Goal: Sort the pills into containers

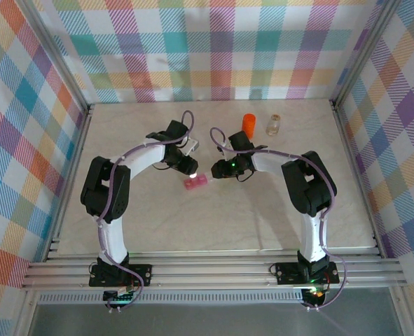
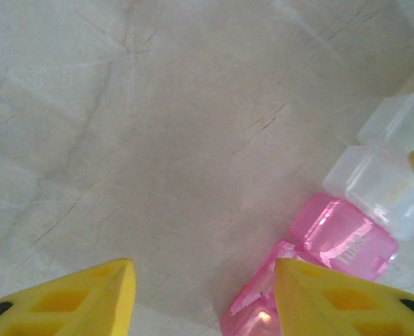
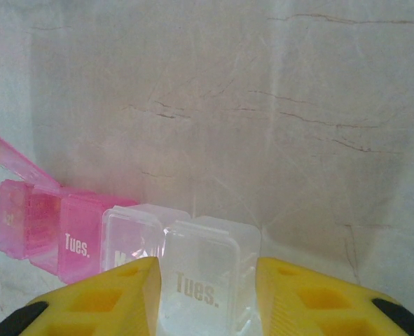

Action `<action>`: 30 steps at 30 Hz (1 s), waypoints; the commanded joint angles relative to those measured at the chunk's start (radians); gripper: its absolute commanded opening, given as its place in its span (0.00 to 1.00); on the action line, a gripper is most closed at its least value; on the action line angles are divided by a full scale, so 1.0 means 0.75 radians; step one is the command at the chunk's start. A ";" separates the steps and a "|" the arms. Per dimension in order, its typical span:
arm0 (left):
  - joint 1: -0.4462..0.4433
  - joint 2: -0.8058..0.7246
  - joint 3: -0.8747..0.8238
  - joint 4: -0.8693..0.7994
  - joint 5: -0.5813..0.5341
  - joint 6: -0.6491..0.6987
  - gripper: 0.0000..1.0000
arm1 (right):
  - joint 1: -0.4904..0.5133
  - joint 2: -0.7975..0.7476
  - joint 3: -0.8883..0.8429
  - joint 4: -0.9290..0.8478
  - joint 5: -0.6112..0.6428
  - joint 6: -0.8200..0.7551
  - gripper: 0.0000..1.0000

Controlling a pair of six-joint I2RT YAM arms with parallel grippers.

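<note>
The pale marbled stone-look table (image 1: 263,217) carries everything; on it stand one orange plastic bottle (image 1: 249,124) and, just beside that, one small clear glass-like vial (image 1: 273,125), both well apart from the work; at mid-table, between the two arm tips, lies one small flat rectangular pink plastic pill box (image 1: 196,183) with a clear section.

The pill box looks light, stiff and thin-walled, with a glossy skin that will probably slip under a loose pinch and skate on the smooth top if pushed; its hinged lids seem the weak part, so the sound hold is across the short side walls, low down, never on a flap; one thin pink lid flap (image 3: 14,162) stands raised.

The right gripper (image 3: 207,269) is parted astride the clear cell marked "Tues." (image 3: 203,280), not yet closed on it; the left gripper (image 2: 203,266) stands parted over bare table, its one finger next to the pink cells (image 2: 343,238), holding nothing.

At least two clear cells and two pink ones can be counted; whether pills lie inside them I cannot tell.
</note>
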 commanded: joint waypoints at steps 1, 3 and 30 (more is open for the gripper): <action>0.008 0.064 0.025 -0.016 -0.067 0.013 0.54 | 0.022 0.103 -0.047 -0.203 0.106 -0.041 0.41; 0.008 0.078 0.029 -0.015 -0.059 0.013 0.53 | 0.022 0.103 -0.051 -0.191 0.094 -0.029 0.42; -0.057 -1.283 -0.935 0.806 -0.545 -0.531 1.00 | -0.079 -0.434 0.100 -0.327 0.502 -0.079 0.67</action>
